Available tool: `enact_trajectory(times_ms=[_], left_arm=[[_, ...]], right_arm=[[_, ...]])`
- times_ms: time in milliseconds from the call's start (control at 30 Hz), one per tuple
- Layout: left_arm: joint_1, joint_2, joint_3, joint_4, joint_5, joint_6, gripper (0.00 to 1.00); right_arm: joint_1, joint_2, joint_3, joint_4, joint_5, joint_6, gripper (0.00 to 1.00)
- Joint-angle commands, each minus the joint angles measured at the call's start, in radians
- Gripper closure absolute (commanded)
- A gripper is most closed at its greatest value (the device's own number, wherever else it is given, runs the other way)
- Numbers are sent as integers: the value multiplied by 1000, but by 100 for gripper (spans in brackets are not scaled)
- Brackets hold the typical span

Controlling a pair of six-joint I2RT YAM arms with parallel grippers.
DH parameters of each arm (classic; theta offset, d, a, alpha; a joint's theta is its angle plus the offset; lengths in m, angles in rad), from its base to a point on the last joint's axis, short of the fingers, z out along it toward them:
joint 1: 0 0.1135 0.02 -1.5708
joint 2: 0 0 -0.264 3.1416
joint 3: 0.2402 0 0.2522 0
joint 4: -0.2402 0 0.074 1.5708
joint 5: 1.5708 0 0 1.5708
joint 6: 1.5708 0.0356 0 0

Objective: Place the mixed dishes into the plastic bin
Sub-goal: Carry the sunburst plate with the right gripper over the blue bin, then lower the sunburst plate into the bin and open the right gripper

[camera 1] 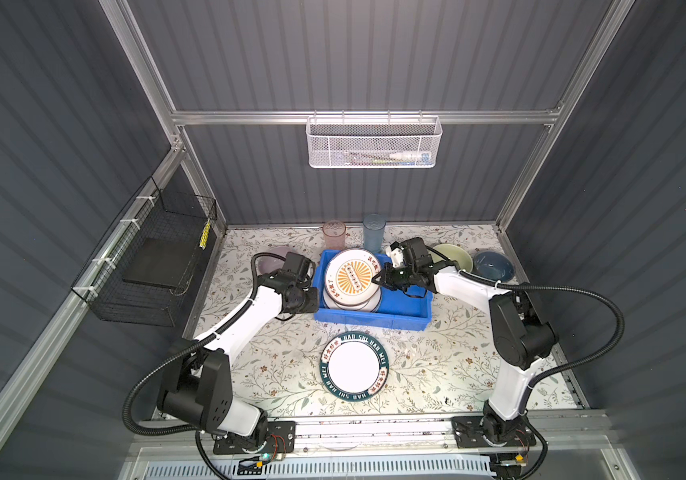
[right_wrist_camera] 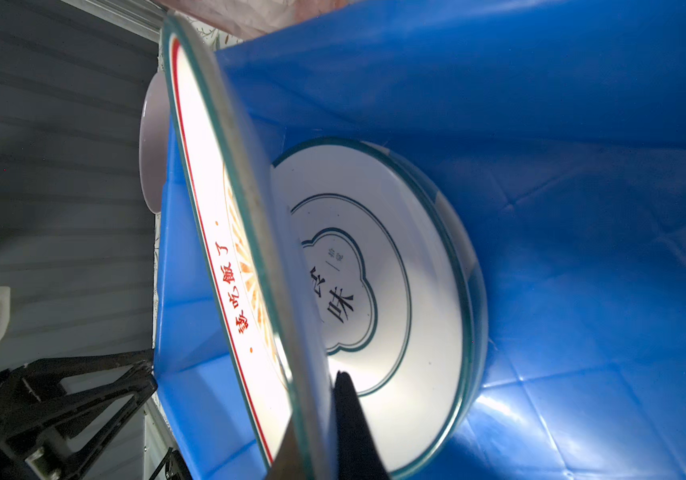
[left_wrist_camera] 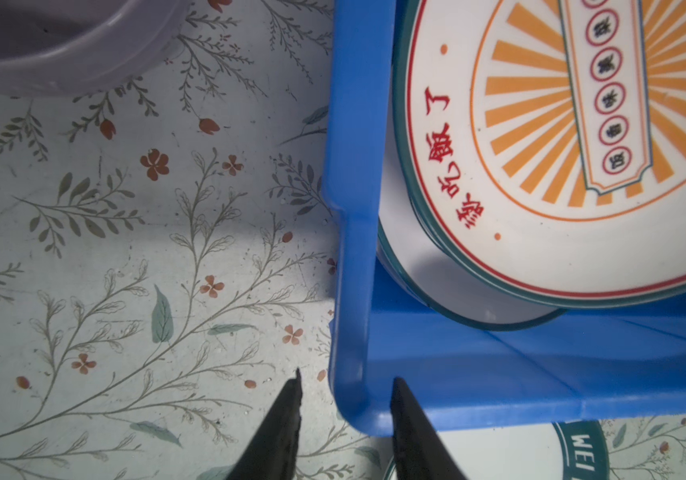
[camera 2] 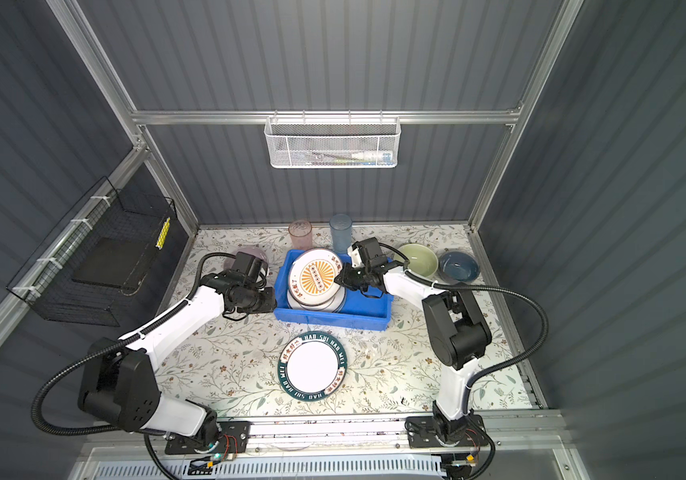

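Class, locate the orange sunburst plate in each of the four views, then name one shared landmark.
Top view: orange sunburst plate, centre, tilted inside the blue bin.
Top view: likewise, slightly further left.
Left wrist: close up, inside the blue bin.
Right wrist: edge-on, rim pinched by the right gripper's jaws.
Shared landmark: the blue bin.

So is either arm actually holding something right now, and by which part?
The right tool pinches the orange sunburst plate by its rim, tilted in the blue bin. The left tool straddles the bin's wall, jaws apart, gripping nothing.
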State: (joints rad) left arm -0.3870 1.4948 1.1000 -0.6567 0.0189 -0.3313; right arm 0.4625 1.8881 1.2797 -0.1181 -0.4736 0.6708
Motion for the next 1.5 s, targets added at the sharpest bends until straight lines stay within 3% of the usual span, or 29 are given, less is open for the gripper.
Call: enact_trajectory(times_ms=[0,567,767,967,1467], left_arm=[[15,37,31,-7,38,33,65],[21,87,53,9,90,33,69],[21,84,54,9,98,34,70],[21,62,44,3,104,32,70],[22,21,34,-3,143,31,70]], right_arm=[[-2,7,28,77,-66,33,100],[1,39,-55,114,-87,47,96],[3,38,-62,96,-93,34,87],[11,11,-43,-10,-26,-23,72],[25,-33,-10,-133,97,-85,61]])
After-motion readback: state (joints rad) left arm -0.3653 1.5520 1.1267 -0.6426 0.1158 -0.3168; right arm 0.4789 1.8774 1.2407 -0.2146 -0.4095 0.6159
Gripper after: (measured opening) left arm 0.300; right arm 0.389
